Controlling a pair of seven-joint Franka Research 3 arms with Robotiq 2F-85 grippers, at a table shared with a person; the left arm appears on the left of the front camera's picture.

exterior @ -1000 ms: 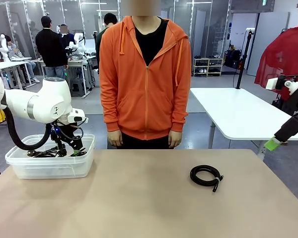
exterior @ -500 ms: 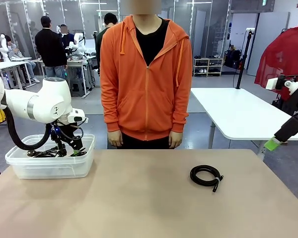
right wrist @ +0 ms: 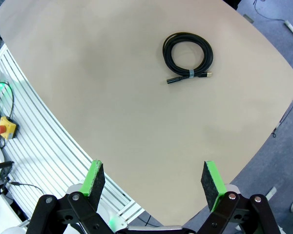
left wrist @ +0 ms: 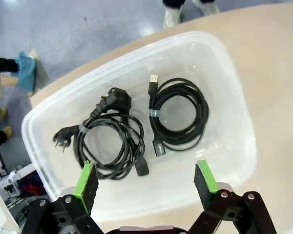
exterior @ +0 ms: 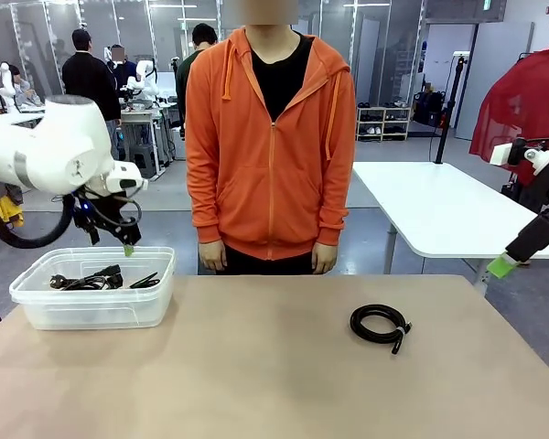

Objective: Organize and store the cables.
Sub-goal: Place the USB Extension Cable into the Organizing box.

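Two coiled black cables lie in the clear plastic bin (left wrist: 234, 105): a power cord (left wrist: 107, 144) with plugs and a USB cable (left wrist: 178, 117); from the front they show as a dark heap (exterior: 96, 277) in the bin (exterior: 91, 306). A third coiled cable (exterior: 380, 325) rests on the tan table at the right, also seen from above (right wrist: 188, 53). My left gripper (exterior: 119, 240) hangs open and empty above the bin (left wrist: 146, 178). My right gripper (right wrist: 154, 178) is open and empty, high off the table's right side, one green pad (exterior: 501, 266) showing.
A person in an orange hoodie (exterior: 270, 137) stands at the far edge, hands down at the sides. The table (exterior: 256, 384) is bare between bin and loose cable. A white table (exterior: 448, 210) stands behind at the right.
My left gripper has risen out of the bin and now hangs above it. The cables in the bin, the loose cable and the right arm have not moved.
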